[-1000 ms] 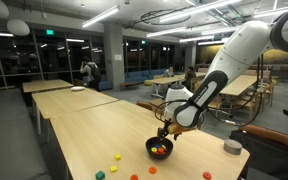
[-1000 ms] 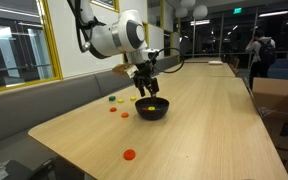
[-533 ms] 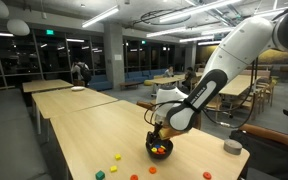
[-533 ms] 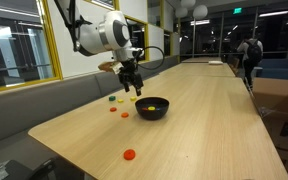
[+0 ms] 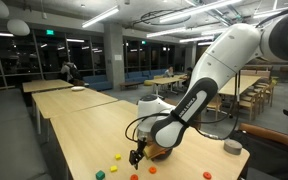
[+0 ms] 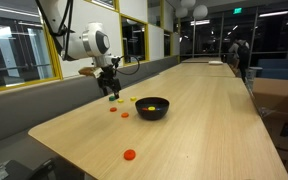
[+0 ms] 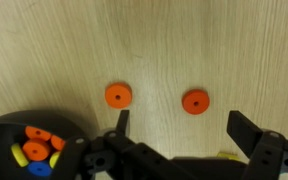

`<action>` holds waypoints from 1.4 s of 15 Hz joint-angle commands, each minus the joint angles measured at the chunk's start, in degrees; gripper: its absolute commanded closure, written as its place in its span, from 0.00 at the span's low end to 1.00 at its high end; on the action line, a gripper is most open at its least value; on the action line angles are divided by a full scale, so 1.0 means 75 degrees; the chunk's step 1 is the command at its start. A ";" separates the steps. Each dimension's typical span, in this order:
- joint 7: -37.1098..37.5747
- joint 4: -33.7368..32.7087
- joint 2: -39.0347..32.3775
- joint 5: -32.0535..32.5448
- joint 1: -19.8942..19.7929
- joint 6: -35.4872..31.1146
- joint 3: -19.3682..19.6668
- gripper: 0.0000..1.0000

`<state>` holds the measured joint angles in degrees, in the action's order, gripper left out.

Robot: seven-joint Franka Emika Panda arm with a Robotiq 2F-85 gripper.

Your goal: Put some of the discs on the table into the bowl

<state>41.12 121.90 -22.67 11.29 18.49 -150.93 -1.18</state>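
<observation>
The black bowl (image 6: 152, 108) sits on the pale wooden table (image 6: 204, 130) with several coloured discs (image 7: 32, 150) inside it. In the wrist view it shows at the lower left as the bowl (image 7: 4, 135). My gripper (image 7: 184, 128) is open and empty. It hovers above the table beside the bowl, over two orange discs (image 7: 118, 95) (image 7: 195, 101). A yellow block (image 7: 227, 155) peeks out below the jaws. In both exterior views the gripper (image 6: 112, 93) (image 5: 136, 155) hangs over loose discs (image 6: 124, 115); in the first, the arm partly hides the bowl (image 5: 160, 153).
A single orange disc (image 6: 130, 154) lies nearer the table's end. More discs (image 5: 117, 156) (image 5: 207, 175) lie scattered along the front. A grey puck (image 5: 232, 147) rests near the table edge. Other long tables and chairs stand behind.
The gripper has moved from above the bowl sideways and down to the loose discs beside it. Its jaws opened wider early on and have stayed wide.
</observation>
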 commanded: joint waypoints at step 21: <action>-0.1041 -0.2148 -0.2199 -0.1561 0.0139 0.0811 -0.0136 0.00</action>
<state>33.53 107.58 -37.65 0.34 18.59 -144.68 -2.91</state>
